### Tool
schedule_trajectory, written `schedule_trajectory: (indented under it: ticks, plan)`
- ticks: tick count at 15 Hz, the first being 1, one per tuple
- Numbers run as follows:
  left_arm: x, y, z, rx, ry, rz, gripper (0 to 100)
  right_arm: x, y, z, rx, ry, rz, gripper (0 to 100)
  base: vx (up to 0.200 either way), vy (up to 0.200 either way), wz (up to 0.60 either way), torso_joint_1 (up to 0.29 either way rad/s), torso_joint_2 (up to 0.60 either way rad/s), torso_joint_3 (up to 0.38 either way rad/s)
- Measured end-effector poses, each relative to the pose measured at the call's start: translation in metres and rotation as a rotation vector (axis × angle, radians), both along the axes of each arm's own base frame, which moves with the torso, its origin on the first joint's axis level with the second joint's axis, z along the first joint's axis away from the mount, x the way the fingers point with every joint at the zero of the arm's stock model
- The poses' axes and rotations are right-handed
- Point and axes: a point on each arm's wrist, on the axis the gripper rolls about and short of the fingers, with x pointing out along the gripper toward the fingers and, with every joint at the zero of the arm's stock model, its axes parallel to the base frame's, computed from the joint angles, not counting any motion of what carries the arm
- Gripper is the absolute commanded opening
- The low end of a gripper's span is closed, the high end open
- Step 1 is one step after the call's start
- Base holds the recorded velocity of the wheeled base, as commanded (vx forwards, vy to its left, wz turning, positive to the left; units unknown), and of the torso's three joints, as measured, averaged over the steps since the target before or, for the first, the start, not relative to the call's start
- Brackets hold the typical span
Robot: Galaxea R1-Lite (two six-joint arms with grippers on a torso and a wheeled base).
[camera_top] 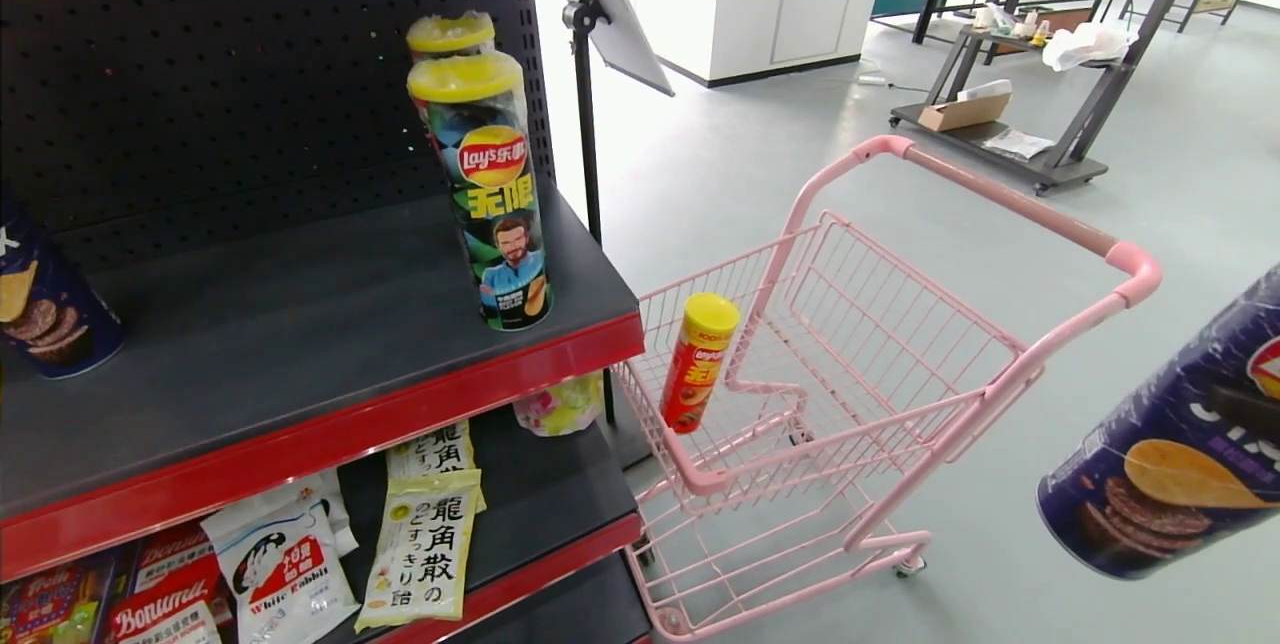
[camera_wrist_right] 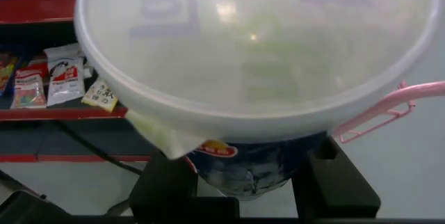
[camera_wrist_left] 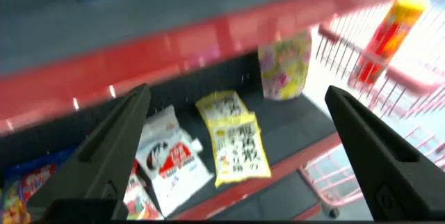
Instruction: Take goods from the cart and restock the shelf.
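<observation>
Right gripper (camera_wrist_right: 247, 182) gripped the blue can (camera_top: 1150, 484); it looked light, stiff, slick, crushable, best squeezed gently around its body. Left gripper (camera_wrist_left: 236, 151) hung spread, empty

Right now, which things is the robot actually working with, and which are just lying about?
Part of the job: dark blue can in the right hand; red can in the pink cart; top shelf with its yellow-lidded cans.
Just lying about: sweet packets on the lower shelf; sign stand; grey trolley behind.
</observation>
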Motion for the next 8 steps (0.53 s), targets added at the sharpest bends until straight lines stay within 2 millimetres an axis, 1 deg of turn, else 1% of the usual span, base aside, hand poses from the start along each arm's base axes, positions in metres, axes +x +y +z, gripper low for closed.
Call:
schedule_trajectory:
  ticks: [1,2,4,5,7,8]
  plan:
    - [-0.001,0.000,0.017,-0.016,-0.018,-0.013,100,0.005,0.002,0.001,0.000,0.011,0.025,0,0.000,0.000,0.00,0.256,-0.62,-0.364]
    - [0.000,0.000,0.039,-0.032,-0.032,-0.036,100,0.010,0.005,0.002,-0.003,0.022,0.044,0,0.000,0.000,0.00,0.232,-0.56,-0.325]
    - [0.007,-0.001,0.085,-0.046,-0.044,-0.101,100,0.021,0.009,0.004,-0.003,0.023,0.076,0,0.000,0.000,0.00,0.188,-0.44,-0.256]
    - [0.012,-0.002,0.099,-0.042,-0.036,-0.135,100,0.027,0.011,0.005,-0.001,0.020,0.083,0,0.000,0.000,0.00,0.183,-0.40,-0.232]
    - [0.020,-0.003,0.108,-0.033,-0.005,-0.171,100,0.036,0.014,0.004,-0.005,0.029,0.089,0,0.000,0.000,0.00,0.164,-0.38,-0.227]
    - [0.023,-0.003,0.108,-0.027,0.021,-0.171,100,0.039,0.015,0.001,-0.020,0.038,0.092,0,0.000,0.000,0.00,0.085,-0.21,-0.110]
